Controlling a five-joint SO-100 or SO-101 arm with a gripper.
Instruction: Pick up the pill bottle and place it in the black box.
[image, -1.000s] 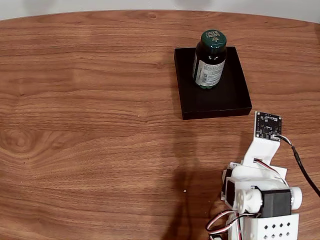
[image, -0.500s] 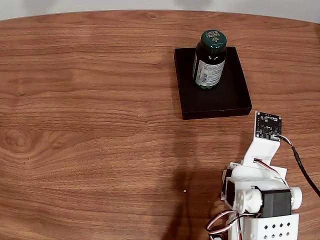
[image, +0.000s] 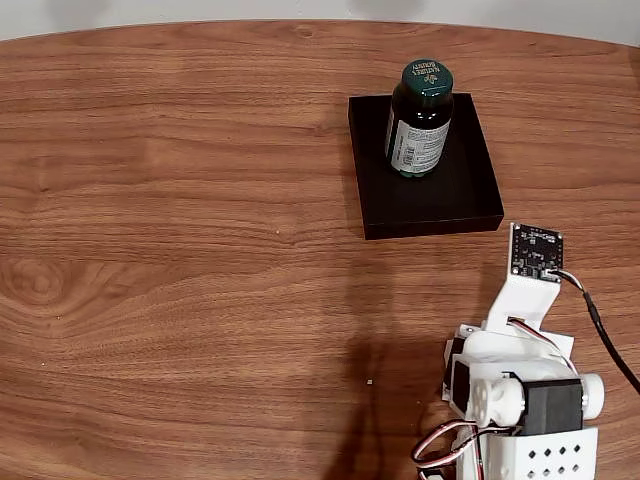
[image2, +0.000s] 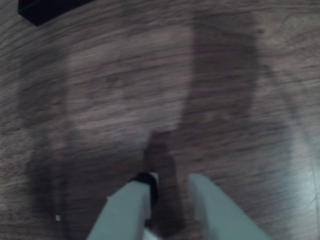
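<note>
Pincer (image2: 172, 182), its pale fingers slightly spread and empty, points at bare wooden table (image: 180, 220). At its eleven o'clock in the fixed view, well apart, the dark green pill bottle (image: 419, 118) stands upright inside the shallow black box (image: 425, 205).

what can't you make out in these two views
- Dark green pill bottle in the fixed view: the white cap print and pale label text are too small to read.
- Shallow matte black box in the wrist view: one corner shows, the rest is cut off by the top edge.
- Gripper in the wrist view: blurred, cut off by the bottom edge.
</note>
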